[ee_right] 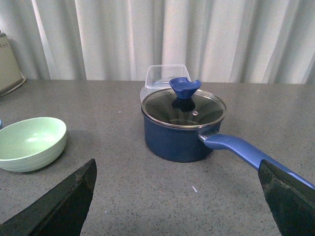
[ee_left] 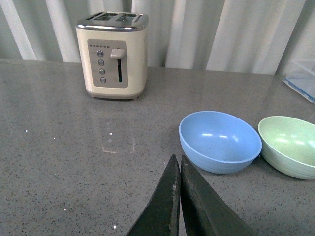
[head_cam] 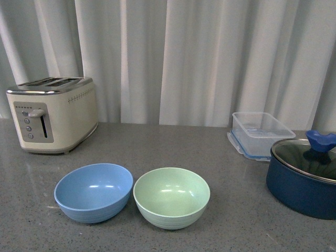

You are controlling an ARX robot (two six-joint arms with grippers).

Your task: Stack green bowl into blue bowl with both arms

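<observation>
The green bowl (head_cam: 171, 197) sits upright and empty on the grey counter, close beside the blue bowl (head_cam: 93, 191) on its left, a narrow gap between them. Neither arm appears in the front view. In the left wrist view my left gripper (ee_left: 177, 158) is shut with nothing in it, short of the blue bowl (ee_left: 220, 141) with the green bowl (ee_left: 289, 145) beyond that. In the right wrist view my right gripper (ee_right: 178, 167) stands wide open over bare counter, the green bowl (ee_right: 31, 143) off to one side.
A cream toaster (head_cam: 52, 113) stands at the back left. A dark navy lidded pot (head_cam: 305, 177) with a long blue handle (ee_right: 253, 159) sits at the right, a clear plastic container (head_cam: 260, 134) behind it. White curtains (head_cam: 210, 52) hang behind the counter.
</observation>
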